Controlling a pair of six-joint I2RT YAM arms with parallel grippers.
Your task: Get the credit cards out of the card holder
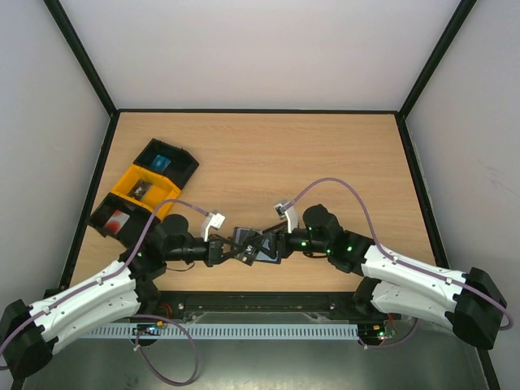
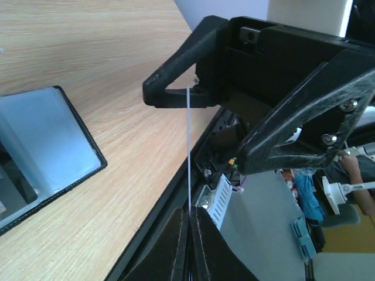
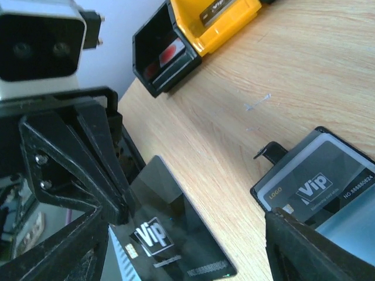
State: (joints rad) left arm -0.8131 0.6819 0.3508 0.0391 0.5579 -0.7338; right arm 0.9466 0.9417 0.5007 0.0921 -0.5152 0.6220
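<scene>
The card holder [image 3: 319,181] lies open on the table near its front edge, grey-blue inner face [image 2: 47,146] up, with a dark grey VIP credit card [image 3: 316,190] tucked in it. A second dark grey VIP credit card [image 3: 170,234] is up off the table, pinched by my left gripper [image 2: 190,211], which is shut on its edge [image 2: 188,146]. My right gripper [image 3: 187,249] stands open, one finger on each side of that card and not touching it. In the top view both grippers [image 1: 221,252] [image 1: 275,244] meet over the holder [image 1: 268,257].
At the back left stand three open trays: a black one [image 1: 185,166] holding a blue card, a yellow one [image 1: 122,185] holding a dark card, and a black one [image 1: 101,219] holding a red card. The table's black front rail [image 2: 158,211] runs right beside the grippers.
</scene>
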